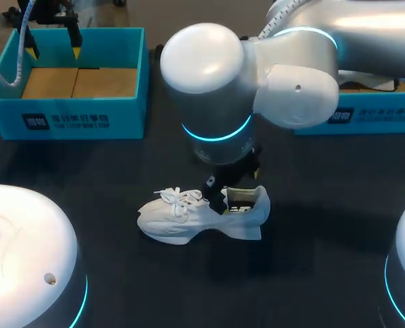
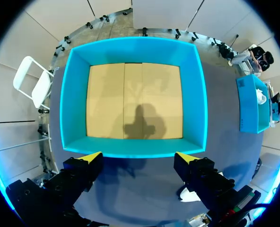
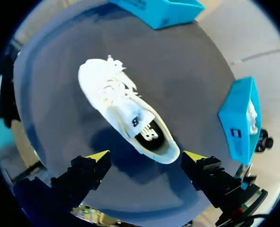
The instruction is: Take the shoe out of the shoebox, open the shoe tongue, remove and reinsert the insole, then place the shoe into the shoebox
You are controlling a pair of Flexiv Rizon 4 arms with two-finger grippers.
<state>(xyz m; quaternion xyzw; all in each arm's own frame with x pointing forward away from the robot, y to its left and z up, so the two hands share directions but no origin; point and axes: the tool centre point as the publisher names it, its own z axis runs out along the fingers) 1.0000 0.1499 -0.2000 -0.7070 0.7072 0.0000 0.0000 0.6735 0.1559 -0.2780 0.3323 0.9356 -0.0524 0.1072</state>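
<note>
While the shoe lay on the table, toe at 9 o'clock and heel at 3, its heel was seen just ahead of the right gripper, open and empty, the left gripper being likewise open above the shoebox at 10 o'clock.

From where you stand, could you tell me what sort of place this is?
Probably a robot test bench: my right arm over a white shoe on a dark table, with a teal shoebox.

The white lace-up sneaker lies mid-table on the dark tabletop; an open teal cardboard shoebox stands behind-left, a second teal box, seemingly occupied, behind-right.
</note>
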